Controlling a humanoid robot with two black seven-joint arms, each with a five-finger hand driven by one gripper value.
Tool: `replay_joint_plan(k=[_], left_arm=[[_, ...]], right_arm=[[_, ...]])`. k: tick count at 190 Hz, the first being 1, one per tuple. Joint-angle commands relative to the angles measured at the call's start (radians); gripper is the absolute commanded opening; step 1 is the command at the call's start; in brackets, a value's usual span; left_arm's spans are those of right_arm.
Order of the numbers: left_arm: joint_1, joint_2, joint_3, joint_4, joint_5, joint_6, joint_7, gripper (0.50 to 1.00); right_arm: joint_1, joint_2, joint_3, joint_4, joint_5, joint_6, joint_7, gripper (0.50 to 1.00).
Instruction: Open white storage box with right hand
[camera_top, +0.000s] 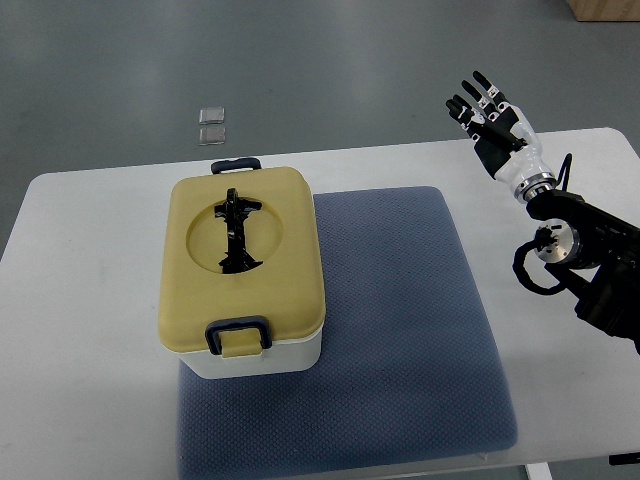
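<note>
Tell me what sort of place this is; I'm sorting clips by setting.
Probably a lab or workshop test station: a plain white table on grey floor, a blue mat, one storage box, the right hand raised.

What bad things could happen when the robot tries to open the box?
The right hand is open and far from the storage box, so it has a long reach and might bump the box sideways. The front latch looks shut; lifting the yellow lid before undoing it could drag the whole box. The box sits on a blue mat that may slide.
</note>
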Motion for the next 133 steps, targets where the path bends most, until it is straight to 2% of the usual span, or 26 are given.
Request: replay_joint_plan(k=[1,39,71,110,133], left_arm=[[0.000,0.000,0.000,0.001,0.000,0.000,0.000,1.000],[0.000,0.000,0.000,0.001,0.000,-0.001,0.000,1.000],[0.000,0.000,0.000,0.001,0.000,0.000,0.000,1.000],[0.000,0.000,0.000,0.001,0.000,-0.001,0.000,1.000],[0.000,0.000,0.000,0.001,0.000,0.000,0.000,1.000]], right_arm=[[0.001,-0.002,-0.002,0.000,-0.009,0.000,-0.002,0.930],[0.015,-0.016,-0.022,0.005,-0.014,0.000,-0.002,0.930],[0.098,-0.027,-0.110,0.012,-0.050,0.002,0.003,0.930],[0.319,-0.083,-0.355,0.021,-0.222,0.003,0.026,0.930],[0.484,-0.133,-0.461,0.104,-0.445,0.020,0.059,0.930]])
